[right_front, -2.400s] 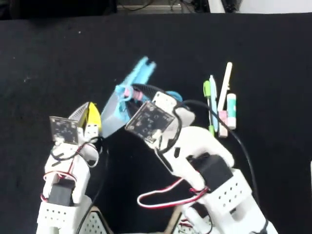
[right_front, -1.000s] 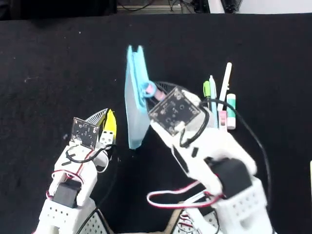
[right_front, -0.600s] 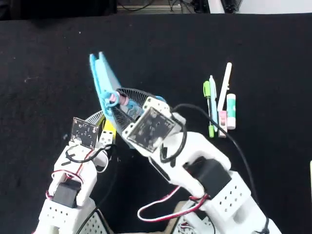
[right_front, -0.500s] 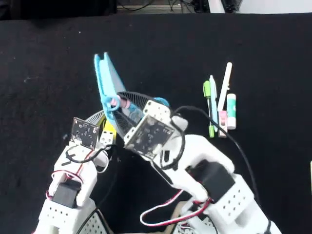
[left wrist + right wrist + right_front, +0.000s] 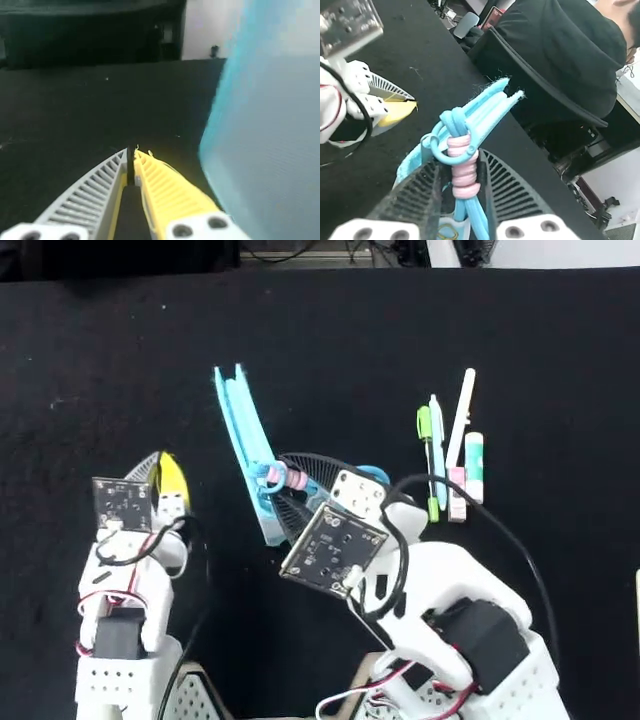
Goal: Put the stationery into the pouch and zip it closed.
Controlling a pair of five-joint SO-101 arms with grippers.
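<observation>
Black cloth covered the whole table (image 5: 100,340), with some dark room clutter behind its far edge. Progress-wise, I'd call it barely begun. The stationery (image 5: 450,445) was lying in a tight bunch on the right side of the table: at least 3 pens plus a couple of short stubby bits, none of it inside anything yet.

The blue pouch (image 5: 245,440) was up off the table, held edge-on. The right claw (image 5: 461,165) was pinching it at the zip end, right around the pink bead pull (image 5: 463,172) and its blue ring. The far end of the pouch looked slightly parted, but I couldn't tell how far the zip was open.

The left claw (image 5: 134,156) sat low on the left with its yellow and grey fingers pressed together and nothing in them. It was near the pouch's flat side without touching it.

So what was left, by my reckoning: get the pouch mouth open and steady, load every item, then zip.

Room to move looked decent. Lots of bare cloth lay beyond and to the left of the pouch. The tight spots were the gap between the 2 arms, where the pouch's lower corner hung, and the right arm's cable looping near the pens.
</observation>
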